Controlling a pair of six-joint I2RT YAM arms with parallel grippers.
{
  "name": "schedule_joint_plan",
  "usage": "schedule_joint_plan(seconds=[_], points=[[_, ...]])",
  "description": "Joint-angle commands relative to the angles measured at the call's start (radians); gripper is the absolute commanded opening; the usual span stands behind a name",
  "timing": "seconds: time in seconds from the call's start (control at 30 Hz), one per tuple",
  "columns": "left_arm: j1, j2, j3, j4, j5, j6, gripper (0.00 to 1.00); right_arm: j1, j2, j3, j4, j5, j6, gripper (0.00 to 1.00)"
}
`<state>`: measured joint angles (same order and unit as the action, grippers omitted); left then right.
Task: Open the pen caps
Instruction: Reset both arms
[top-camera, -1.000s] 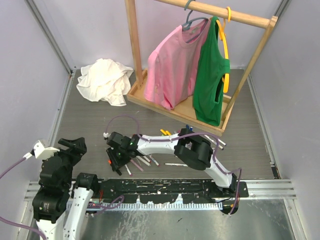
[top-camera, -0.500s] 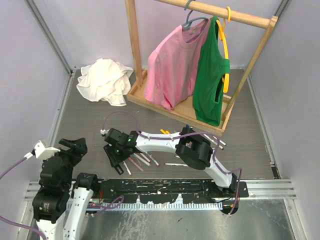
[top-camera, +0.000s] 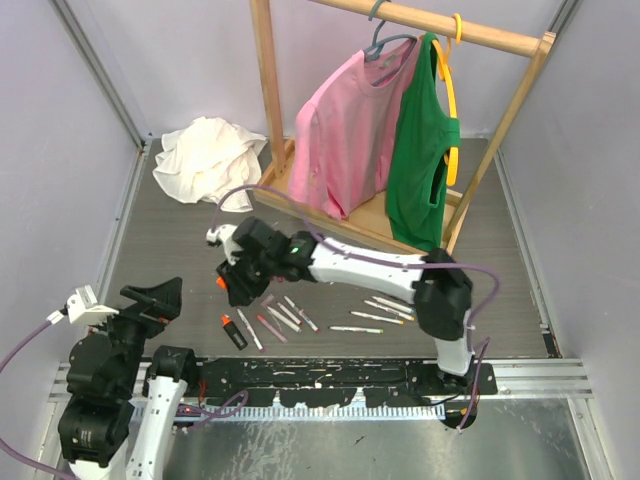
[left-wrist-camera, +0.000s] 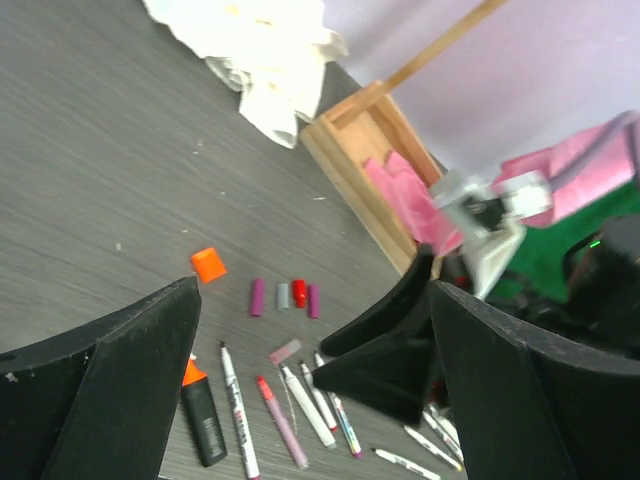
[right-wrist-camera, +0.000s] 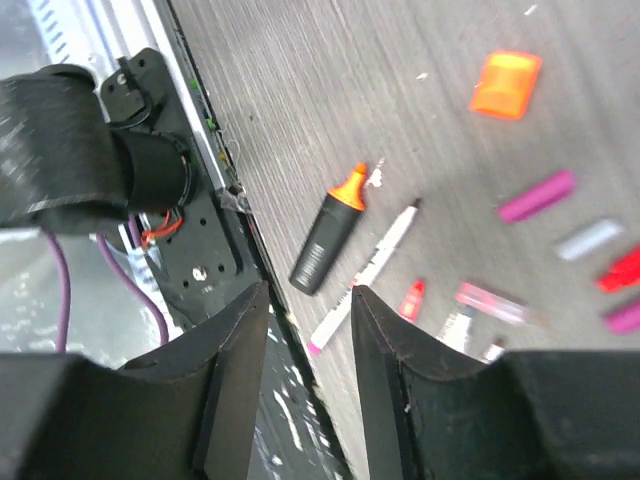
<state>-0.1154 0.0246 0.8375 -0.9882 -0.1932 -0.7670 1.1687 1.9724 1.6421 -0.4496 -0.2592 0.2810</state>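
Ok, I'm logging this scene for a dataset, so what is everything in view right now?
cloth: one, white, crumpled at the table's far left
rack: one, wooden, far middle
shirt: one, pink, hanging on the rack
top: one, green, hanging beside the shirt
hangers: two, yellow and grey, on the rack's bar
pens: several, white or grey, loose row near the arms
marker: one, black with an orange end, left end of that row
caps: at least five, orange, two purple, grey, red, loose beyond the pens
table: one, dark grey
left tool: one, black, open and empty, near left
right tool: one, black, open and empty, above the row's left end
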Motion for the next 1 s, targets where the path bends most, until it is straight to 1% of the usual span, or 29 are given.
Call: schedule_joint_plan(seconds=[0.0,0.03,0.1,0.17,0.23,0.3,0.37,0.4,0.47,0.6,0.7,0.77,0.87,0.97], points=[[0.005,-0.006,0.029,0.104,0.14,0.029,0.98,-0.078,-0.25,-0.102,-0.001,-0.139,-0.333,0.44],[0.004,0.0,0.023,0.124,0.169,0.029,0.98,-0.095,-0.305,-0.142,-0.014,-0.169,-0.418,0.45],[0.005,0.009,-0.002,0.195,0.241,0.023,0.98,-0.122,-0.413,-0.216,-0.064,-0.211,-0.606,0.54],[0.005,0.017,-0.035,0.276,0.307,0.008,0.98,-0.175,-0.527,-0.289,-0.073,-0.235,-0.72,0.64],[0.005,0.036,-0.067,0.355,0.359,-0.009,0.98,-0.27,-0.631,-0.331,-0.072,-0.281,-0.763,0.74],[0.005,0.075,-0.085,0.419,0.404,-0.017,0.98,-0.391,-0.715,-0.344,-0.071,-0.331,-0.767,0.83],[0.005,0.137,-0.085,0.476,0.445,-0.011,0.98,-0.493,-0.809,-0.35,-0.077,-0.351,-0.777,0.95],[0.005,0.171,-0.08,0.494,0.465,-0.003,0.98,-0.53,-0.847,-0.355,-0.077,-0.348,-0.781,0.99],[0.005,0.25,-0.052,0.536,0.522,0.026,0.98,-0.574,-0.9,-0.349,-0.096,-0.302,-0.773,1.0],[0.005,0.441,0.055,0.595,0.645,0.047,0.98,-0.577,-0.875,-0.146,-0.253,-0.183,-0.695,1.0],[0.005,0.56,0.176,0.599,0.697,0.047,0.98,-0.578,-0.902,-0.057,-0.243,-0.02,-0.597,1.0],[0.005,0.623,0.27,0.581,0.724,0.062,0.98,-0.588,-0.924,0.004,-0.236,0.045,-0.583,1.0],[0.005,0.698,0.431,0.55,0.762,0.079,0.98,-0.607,-0.915,0.129,-0.284,0.061,-0.598,1.0],[0.005,0.764,0.587,0.479,0.771,0.11,0.98,-0.62,-0.905,0.234,-0.313,0.045,-0.604,1.0]])
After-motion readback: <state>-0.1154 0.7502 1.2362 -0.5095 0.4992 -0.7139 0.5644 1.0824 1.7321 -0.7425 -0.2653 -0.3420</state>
